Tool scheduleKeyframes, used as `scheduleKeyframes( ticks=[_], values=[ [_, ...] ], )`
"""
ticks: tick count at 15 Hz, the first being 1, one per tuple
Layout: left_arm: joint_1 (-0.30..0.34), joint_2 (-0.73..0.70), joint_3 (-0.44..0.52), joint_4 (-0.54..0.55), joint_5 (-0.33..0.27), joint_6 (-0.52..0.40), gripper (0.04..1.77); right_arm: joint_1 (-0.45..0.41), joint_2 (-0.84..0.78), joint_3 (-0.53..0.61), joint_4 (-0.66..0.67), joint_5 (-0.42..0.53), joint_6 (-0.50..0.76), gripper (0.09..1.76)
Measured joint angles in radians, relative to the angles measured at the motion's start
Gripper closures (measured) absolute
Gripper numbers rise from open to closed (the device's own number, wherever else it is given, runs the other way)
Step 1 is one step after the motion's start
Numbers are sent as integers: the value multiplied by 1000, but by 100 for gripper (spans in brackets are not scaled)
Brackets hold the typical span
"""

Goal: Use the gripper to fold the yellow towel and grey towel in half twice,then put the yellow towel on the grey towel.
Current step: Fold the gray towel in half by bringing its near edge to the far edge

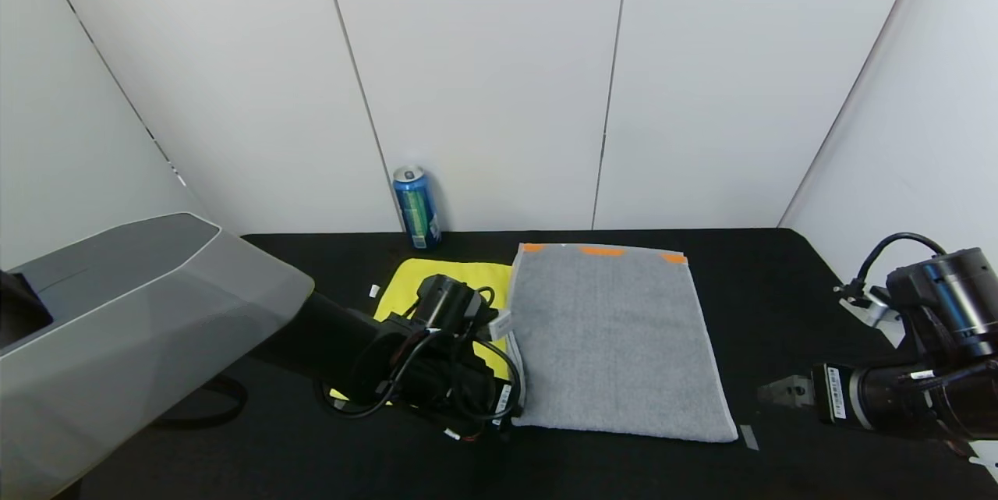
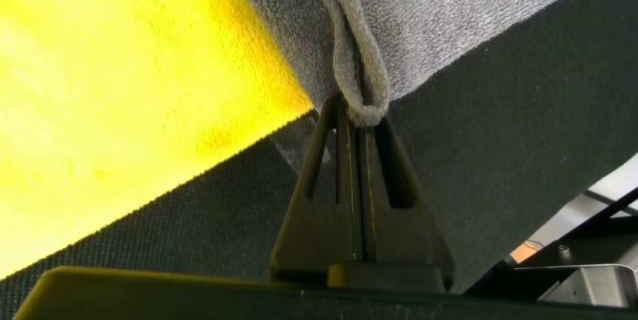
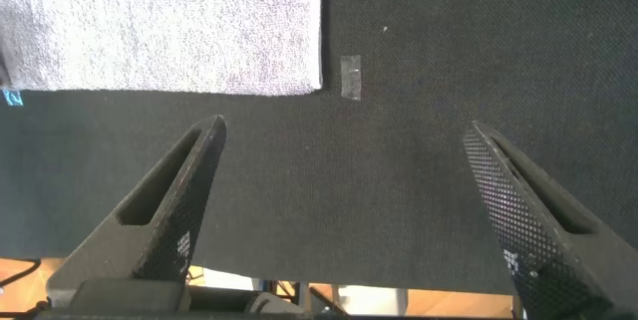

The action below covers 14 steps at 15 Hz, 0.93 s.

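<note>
Grey towel (image 2: 439,21): soft, limp | left gripper (image 2: 359,111) fingers pinching its near corner edge | right gripper (image 3: 344,175) idling, fingers spread wide, holding nothing

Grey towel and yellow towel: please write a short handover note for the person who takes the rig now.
Left end effector: shut on the near left corner of the grey towel.
Right end effector: open, empty, over bare table right of the grey towel.
Yellow towel: flat, left of the grey towel, partly under the left arm.
Done: corner gripped.
Left: all folds of both towels, then stacking yellow on grey.
</note>
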Motion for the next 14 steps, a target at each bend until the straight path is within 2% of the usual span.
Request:
scheduleKeyframes(
  ticks=[4,9,14],
  values=[
    [3,0,5,-14,2,0,171,15,32,0,-21,4,28,14],
    [6,-5,7,-16,2,0,171,24,130,-1,-98,77,72,14],
    [6,-11,19,-36,3,0,171,40,197,-4,-134,94,105,14]
  ],
)
